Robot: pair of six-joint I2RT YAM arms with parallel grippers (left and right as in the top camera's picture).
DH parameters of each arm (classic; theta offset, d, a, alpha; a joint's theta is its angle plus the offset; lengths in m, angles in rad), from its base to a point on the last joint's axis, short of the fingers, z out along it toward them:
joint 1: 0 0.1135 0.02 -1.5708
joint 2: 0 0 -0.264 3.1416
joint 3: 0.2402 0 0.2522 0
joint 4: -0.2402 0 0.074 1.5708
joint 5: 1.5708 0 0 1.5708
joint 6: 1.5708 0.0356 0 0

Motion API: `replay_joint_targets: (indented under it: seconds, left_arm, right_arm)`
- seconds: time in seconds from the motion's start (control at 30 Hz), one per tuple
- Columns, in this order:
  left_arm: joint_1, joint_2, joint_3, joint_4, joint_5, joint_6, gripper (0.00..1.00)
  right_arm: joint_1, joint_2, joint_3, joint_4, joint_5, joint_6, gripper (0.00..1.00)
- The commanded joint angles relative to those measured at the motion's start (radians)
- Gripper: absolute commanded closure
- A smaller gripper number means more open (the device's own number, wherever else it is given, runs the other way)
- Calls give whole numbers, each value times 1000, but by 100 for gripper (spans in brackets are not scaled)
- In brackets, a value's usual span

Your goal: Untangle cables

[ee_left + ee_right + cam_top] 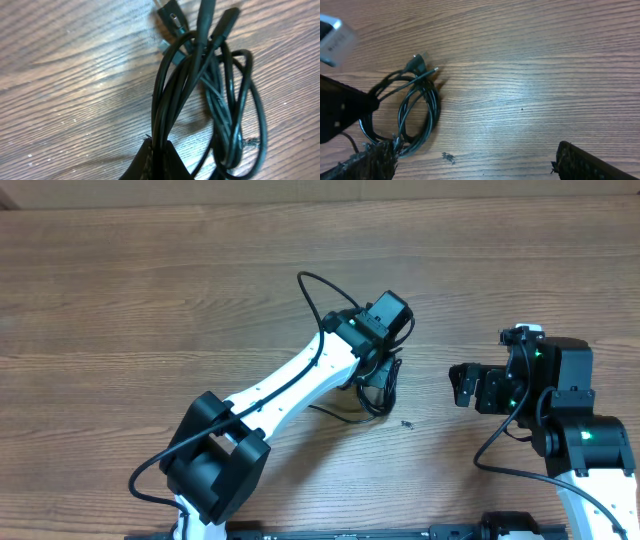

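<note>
The cables [220,100] are thin black cords looped in a loose coil on the wooden table, with plug ends [172,20] pointing away from the left wrist camera. My left gripper [159,150] is shut on a few strands at the coil's near edge. From overhead the cables [380,392] lie just below the left gripper [378,372], partly hidden by the arm. My right gripper [462,385] hovers to the right, apart from the coil, jaws wide open with nothing between them. In the right wrist view the cables [417,107] lie at the left, next to the right gripper's [475,162] left finger [370,160].
The wooden table [150,300] spreads all around. A small black speck of debris [407,422] lies between the two grippers, and the same debris [449,158] shows near the coil. The left arm's own thick wire [315,295] arcs above its wrist.
</note>
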Motion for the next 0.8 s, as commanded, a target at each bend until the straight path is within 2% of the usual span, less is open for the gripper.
replay_joint_targets:
  seconds: [0.0, 0.33, 0.77]
  left_arm:
    - [18, 3, 62, -17, -17, 15, 96]
    - [29, 1, 114, -111, -6, 16, 96]
    - [59, 1, 325, -221, 47, 43, 96]
  right_arm:
    - [-1, -2, 25, -1, 7, 7, 0]
    - [-1, -2, 25, 0, 7, 7, 0]
    - [-1, 5, 25, 9, 6, 7, 0]
